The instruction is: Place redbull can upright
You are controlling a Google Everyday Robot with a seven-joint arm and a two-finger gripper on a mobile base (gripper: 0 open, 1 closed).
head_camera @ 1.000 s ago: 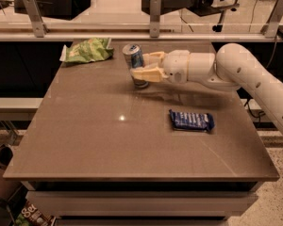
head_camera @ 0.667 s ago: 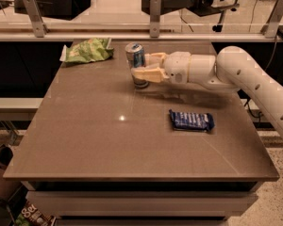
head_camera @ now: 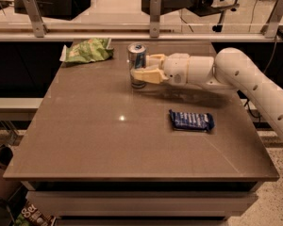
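The redbull can [head_camera: 137, 54] stands upright on the brown table [head_camera: 108, 140], at the back middle, its silver top facing up and its base at the tabletop. My gripper [head_camera: 139, 68] reaches in from the right at the end of the white arm [head_camera: 245, 74]. Its cream fingers [head_camera: 146, 74] sit on either side of the can's lower half, opening to let it go.
A green chip bag [head_camera: 87, 51] lies at the back left corner. A flat dark-blue snack wrapper [head_camera: 192, 120] lies right of centre, in front of the arm. A railing with metal posts [head_camera: 154, 13] runs behind the table.
The can was tilted in the gripper; it now stands straight up, with its base down at the tabletop. The arm has barely shifted.
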